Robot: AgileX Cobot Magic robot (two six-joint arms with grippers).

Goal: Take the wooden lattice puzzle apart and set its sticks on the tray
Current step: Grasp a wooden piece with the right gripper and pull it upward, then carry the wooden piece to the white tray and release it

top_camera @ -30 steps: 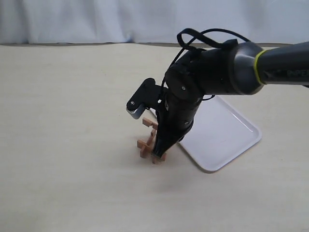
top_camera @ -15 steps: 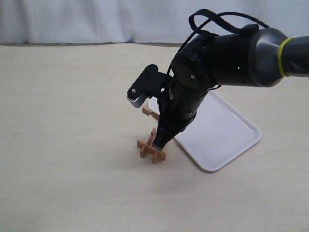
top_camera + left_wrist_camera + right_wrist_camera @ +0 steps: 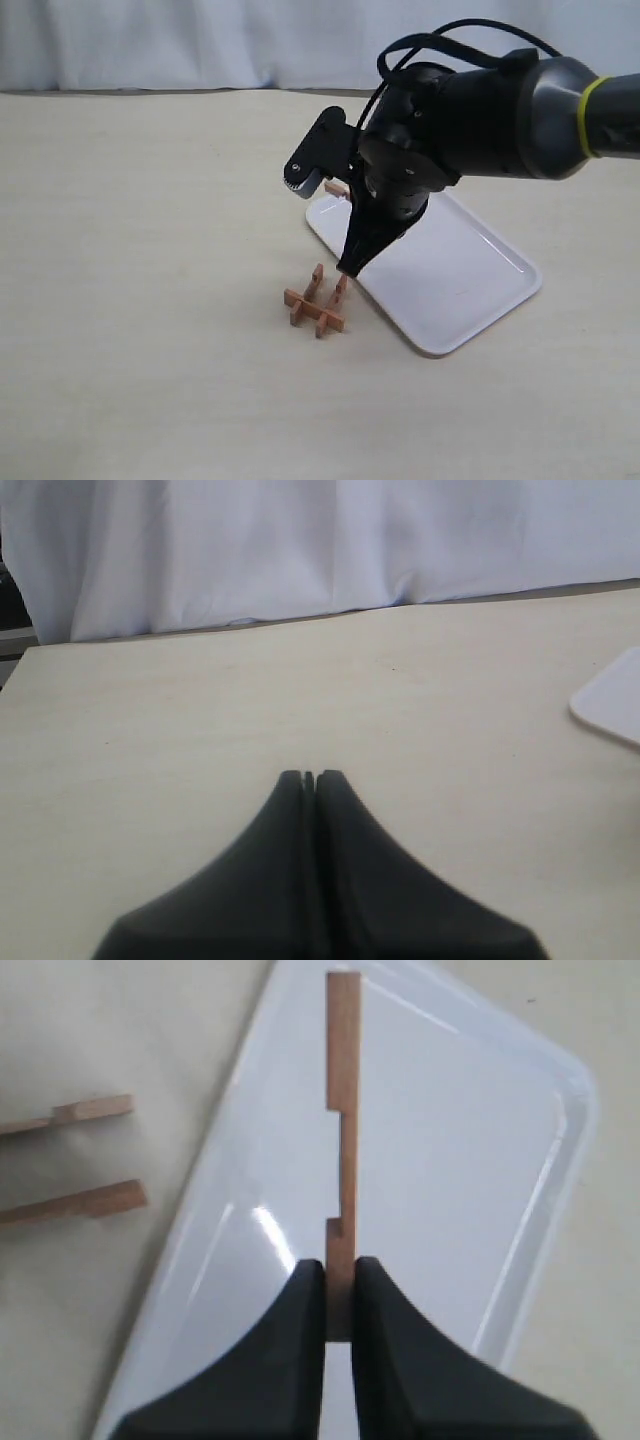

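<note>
The wooden lattice puzzle (image 3: 315, 301) lies on the table just left of the tray's near-left edge, with a few crossed sticks still locked together. Two of its stick ends (image 3: 88, 1202) show in the right wrist view. My right gripper (image 3: 350, 268) hangs above and to the right of it, over the tray edge, shut on one notched stick (image 3: 343, 1110). That stick stands out past the fingertips (image 3: 312, 1278) over the white tray (image 3: 460, 1160). My left gripper (image 3: 309, 776) is shut with nothing in it, over bare table, and does not appear in the exterior view.
The tray (image 3: 470, 290) lies at an angle right of centre; one corner of it (image 3: 610, 695) shows in the left wrist view. A white curtain (image 3: 200, 40) closes the far side of the table.
My right gripper has risen up and to the right from the puzzle, drawing one stick out of it. The rest of the puzzle stayed on the table.
</note>
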